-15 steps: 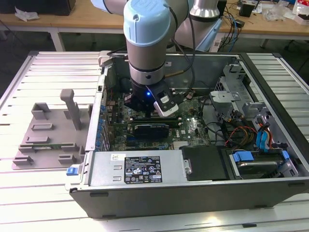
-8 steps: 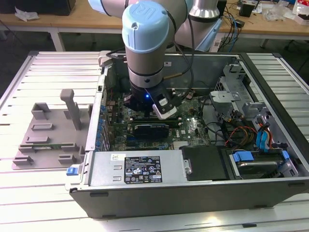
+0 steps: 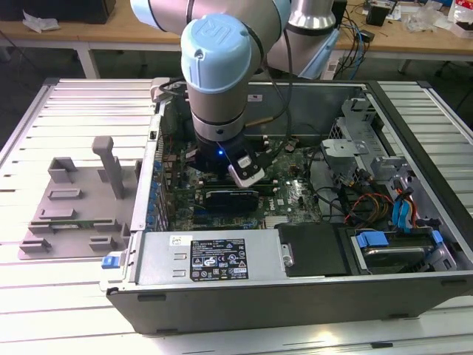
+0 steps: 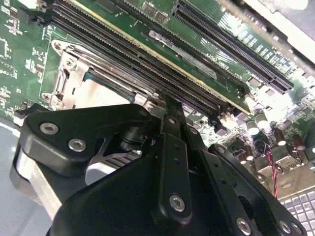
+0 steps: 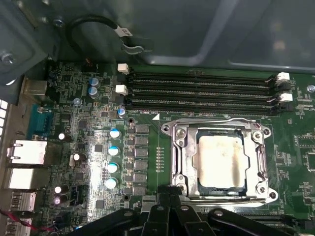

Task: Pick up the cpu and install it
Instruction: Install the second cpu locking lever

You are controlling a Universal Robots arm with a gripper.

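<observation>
Black end effector (image 5: 170, 216) links fill the near edge, low over the cpu (image 5: 220, 161) lying in its socket.
First wrist view: the cpu sits flat inside the metal frame, so it reads as placed. Second wrist view: the end effector (image 4: 165, 101) hangs beside the socket (image 4: 86, 81); open or closed, I cannot tell. Exterior view: the arm (image 3: 219, 74) reaches down into the case (image 3: 295, 292) on the table (image 3: 44, 296).
</observation>
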